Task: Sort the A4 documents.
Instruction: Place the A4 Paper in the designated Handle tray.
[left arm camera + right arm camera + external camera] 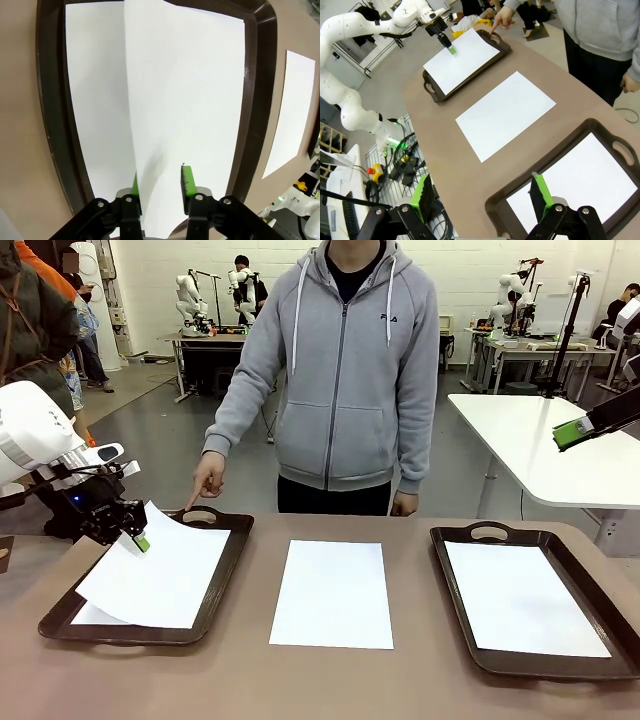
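We look across a brown table (250, 670) in a big workroom, with a person in a grey hoodie standing at its far side. From the front we see a left tray (60, 625) and a right tray (440, 570), both dark brown. The middle sheet (332, 592) lies flat on the bare table between them, and the right sheet (520, 600) lies flat in the right tray. In the left tray a lower sheet (90, 615) lies flat, and the lifted sheet (170, 565) rests on it with its left edge curled up at the left gripper (138, 538). The person's hand (208, 480) points down at that tray's far handle. The right gripper (572, 432) hangs high, well apart from the trays.

From the left wrist we see the left gripper (160, 175) with its pads apart. The lifted sheet (185, 100) runs up between them, its edge lying over one pad, above the lower sheet (95, 100).

From the right wrist we see the right gripper (482, 190) spread wide with nothing between its pads, over the near corner of the right tray (492, 205).
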